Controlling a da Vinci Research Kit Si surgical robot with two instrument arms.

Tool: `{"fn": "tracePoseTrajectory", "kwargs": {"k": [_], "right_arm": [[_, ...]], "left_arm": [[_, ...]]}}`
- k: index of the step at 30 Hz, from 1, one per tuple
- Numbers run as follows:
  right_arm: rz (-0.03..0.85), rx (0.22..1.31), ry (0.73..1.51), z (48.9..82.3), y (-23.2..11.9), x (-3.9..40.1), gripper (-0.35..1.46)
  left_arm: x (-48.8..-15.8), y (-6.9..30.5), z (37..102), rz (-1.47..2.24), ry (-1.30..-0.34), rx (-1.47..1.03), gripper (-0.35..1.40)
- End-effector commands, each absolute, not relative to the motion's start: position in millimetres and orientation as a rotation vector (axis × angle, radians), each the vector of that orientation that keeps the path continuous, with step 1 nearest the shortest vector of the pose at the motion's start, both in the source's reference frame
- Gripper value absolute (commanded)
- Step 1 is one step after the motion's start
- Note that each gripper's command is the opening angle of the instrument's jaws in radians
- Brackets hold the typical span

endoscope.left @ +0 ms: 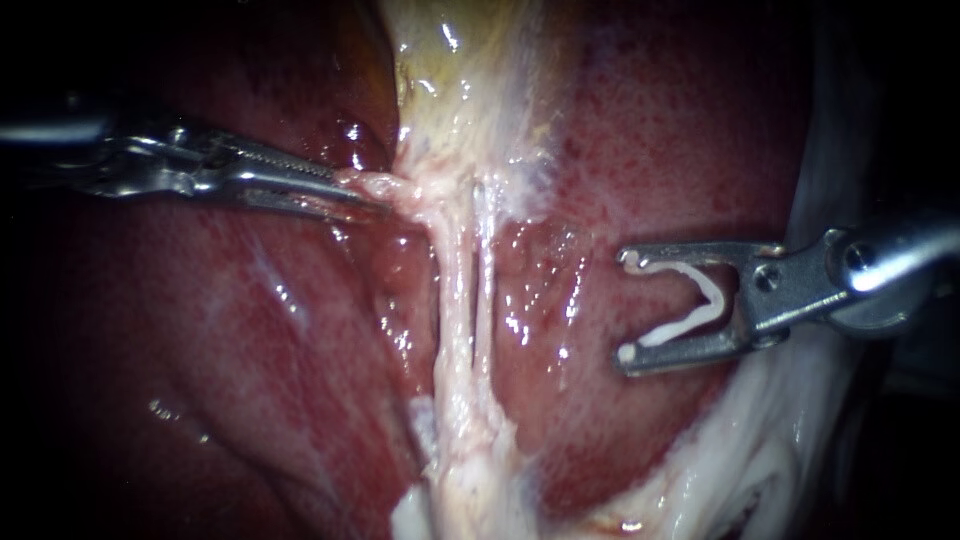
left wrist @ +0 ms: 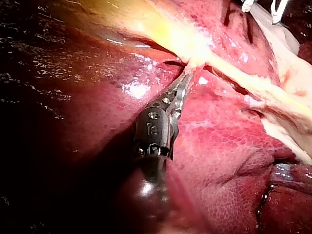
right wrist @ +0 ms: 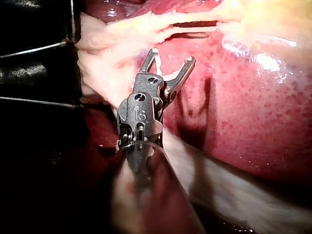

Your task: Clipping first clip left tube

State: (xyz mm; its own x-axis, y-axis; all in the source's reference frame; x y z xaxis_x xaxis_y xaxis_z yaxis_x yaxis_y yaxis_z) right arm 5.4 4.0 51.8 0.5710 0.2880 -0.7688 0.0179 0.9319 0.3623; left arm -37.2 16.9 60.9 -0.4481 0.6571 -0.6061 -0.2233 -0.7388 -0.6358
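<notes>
The right claw (endoscope.left: 627, 305) stands wide, holding an open white clip (endoscope.left: 668, 328), its mouth facing the tubes and well apart from them. The left tube (endoscope.left: 452, 300) runs up and down the endoscope view, crosswise to that mouth, with the right tube (endoscope.left: 484, 290) just beside it on the claw's side. The left claw (endoscope.left: 365, 198) grips tissue (endoscope.left: 400, 188) at the tubes' upper end, so the clip likely has to get past the right tube.

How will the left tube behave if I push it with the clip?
Probably springy: the left tube is the thicker one, stretched taut as the left instrument pulls tissue above it. Likely slippery: wet glints nearby. It may slide off the clip toward the right tube.
</notes>
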Motion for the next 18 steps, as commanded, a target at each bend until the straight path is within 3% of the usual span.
{"fn": "tracePoseTrajectory", "kwargs": {"k": [1,11,18], "right_arm": [[0.162,0.35,0.955,51.8,4.0,5.4,0.5],[0.166,0.348,0.963,51.7,4.0,5.7,0.5],[0.143,0.414,1.015,52.0,3.7,8.4,0.48]], "left_arm": [[-36.9,17.2,60.4,2.198,-0.654,-1.215,-0.35],[-33.1,20.5,52.1,2.183,-0.593,-1.217,-0.35],[-33.1,20.2,52.5,2.184,-0.588,-1.216,-0.35]]}}
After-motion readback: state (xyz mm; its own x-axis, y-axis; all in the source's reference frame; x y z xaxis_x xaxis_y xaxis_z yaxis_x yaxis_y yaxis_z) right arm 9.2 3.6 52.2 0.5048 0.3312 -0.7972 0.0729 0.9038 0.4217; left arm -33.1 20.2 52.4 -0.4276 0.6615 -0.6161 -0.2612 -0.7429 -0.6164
